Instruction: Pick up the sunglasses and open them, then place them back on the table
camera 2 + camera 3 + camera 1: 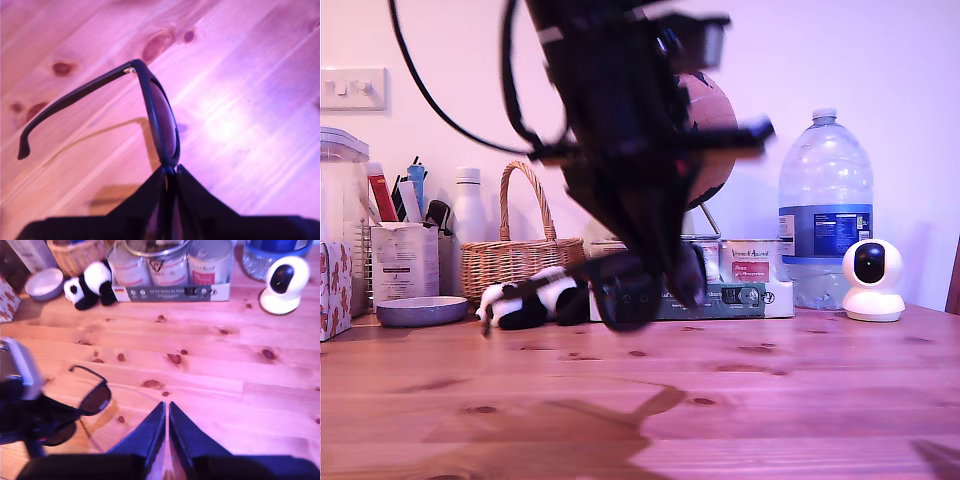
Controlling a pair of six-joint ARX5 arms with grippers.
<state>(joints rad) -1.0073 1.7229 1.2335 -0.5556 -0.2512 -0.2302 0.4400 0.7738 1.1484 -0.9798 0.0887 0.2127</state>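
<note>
Back of the table [800, 400], along the wall: a wicker basket [520, 255] whose contents can't be made out, a white cup [404, 262] stuffed with pens, and a shallow grey bowl [421, 311] in front of it. A cardboard tray [172, 291] holds three tins side by side. On the exterior view's right stands a big water bottle [825, 220], only partly filled, with a small white camera [873, 280] just beside it. A toy panda [530, 298] lies between the basket and the tray.

Now the sunglasses [160, 122]: they're up off the wood, gripped by my first gripper [170, 172], jaws clamped on the frame at about the bridge. One lens sticks out past the fingertips, and one temple arm is swung out wide from its hinge. Their shadow falls on the planks below. In the exterior view the arm is a dark blur in the middle, so the other temple's position is hard to judge.

My second gripper [166, 412] hangs just beside the sunglasses, jaws pressed together on nothing, apart from the frame.
</note>
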